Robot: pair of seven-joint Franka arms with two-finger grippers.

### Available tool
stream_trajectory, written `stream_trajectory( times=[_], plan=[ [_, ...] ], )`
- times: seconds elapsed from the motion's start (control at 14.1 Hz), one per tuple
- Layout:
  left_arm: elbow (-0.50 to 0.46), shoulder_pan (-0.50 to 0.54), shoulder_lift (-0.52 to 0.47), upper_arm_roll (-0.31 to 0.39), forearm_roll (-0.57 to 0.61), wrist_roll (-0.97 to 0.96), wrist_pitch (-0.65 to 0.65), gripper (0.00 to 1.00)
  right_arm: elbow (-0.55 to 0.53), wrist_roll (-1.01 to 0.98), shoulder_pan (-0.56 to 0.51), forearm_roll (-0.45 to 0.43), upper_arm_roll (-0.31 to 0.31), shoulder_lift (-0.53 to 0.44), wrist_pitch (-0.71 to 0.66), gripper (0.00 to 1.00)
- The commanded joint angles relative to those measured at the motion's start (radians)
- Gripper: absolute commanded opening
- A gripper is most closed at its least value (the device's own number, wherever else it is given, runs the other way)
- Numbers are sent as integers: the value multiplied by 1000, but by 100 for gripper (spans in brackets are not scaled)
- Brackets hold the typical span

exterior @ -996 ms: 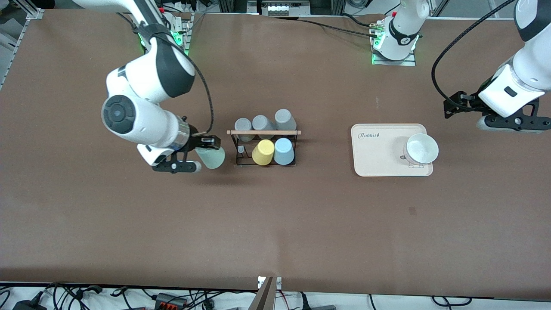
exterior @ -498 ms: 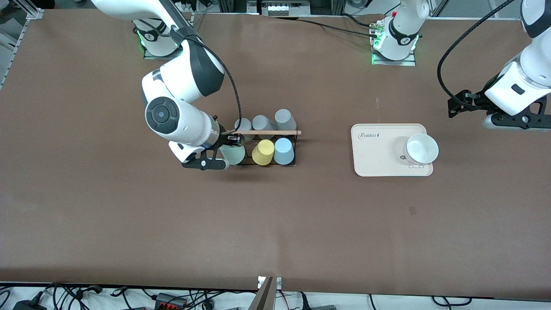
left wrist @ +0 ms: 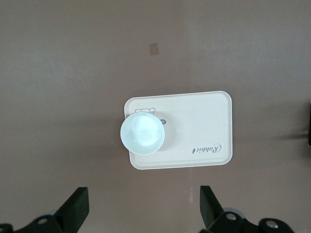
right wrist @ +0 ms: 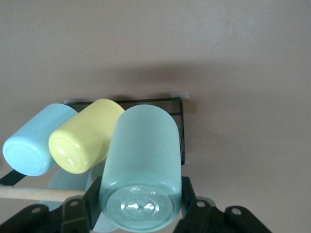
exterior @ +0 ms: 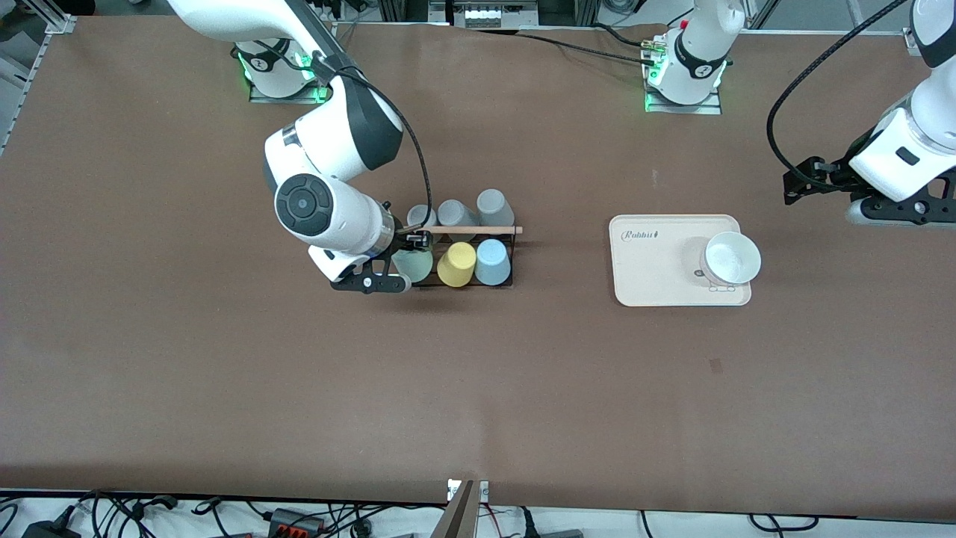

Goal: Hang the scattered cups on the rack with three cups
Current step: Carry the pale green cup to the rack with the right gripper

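Observation:
My right gripper (exterior: 407, 258) is shut on the mint green cup (exterior: 414, 265), holding it upside down at the rack's (exterior: 463, 285) end toward the right arm's side, beside the yellow cup (exterior: 456, 264). In the right wrist view the mint cup (right wrist: 142, 170) sits between my fingers (right wrist: 91, 196), next to the yellow cup (right wrist: 85, 142) and the sky blue cup (right wrist: 35, 145). The sky blue cup (exterior: 492, 261) hangs on the rack beside the yellow one. My left gripper (left wrist: 143, 211) is open and empty, up in the air above the table near the tray (left wrist: 204, 121).
Three grey cups (exterior: 457, 213) hang on the rack's row farther from the front camera, behind the wooden rod (exterior: 478, 230). A cream tray (exterior: 650, 261) with a white bowl (exterior: 732, 258) lies toward the left arm's end.
My right gripper has carried the mint green cup sideways to the rack, stopping beside the yellow cup. The left arm has drifted slightly.

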Motion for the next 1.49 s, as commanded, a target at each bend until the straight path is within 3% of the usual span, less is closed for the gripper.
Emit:
stream_trajectory(
  times=[0.0,0.36,0.43,0.5,0.57,1.0,1.21,1.42],
  plan=[
    [10,-8,-8,15,-11,19,-20,100,32,19,18,3,-7,32,-7,15],
    [14,-8,-8,13,-13,10,-23,100,31,8,21,-31,-7,62,-7,16],
    [14,-10,-8,13,-11,9,-25,100,31,13,23,-40,-7,68,-7,24],
    [14,-10,-8,13,-13,11,-25,100,32,14,23,-40,-7,75,-7,58],
    [15,-10,-8,13,-13,11,-23,100,32,20,23,-40,-7,75,-4,100],
    [15,-10,-6,13,-13,16,-23,100,106,10,4,-42,-18,40,-31,100],
    [15,-10,-8,13,-13,16,-23,100,118,-4,-14,-45,-59,-20,-50,100],
    [17,-10,-6,13,-11,16,-22,100,118,-30,-36,-133,-109,-95,-52,100]
  ],
)
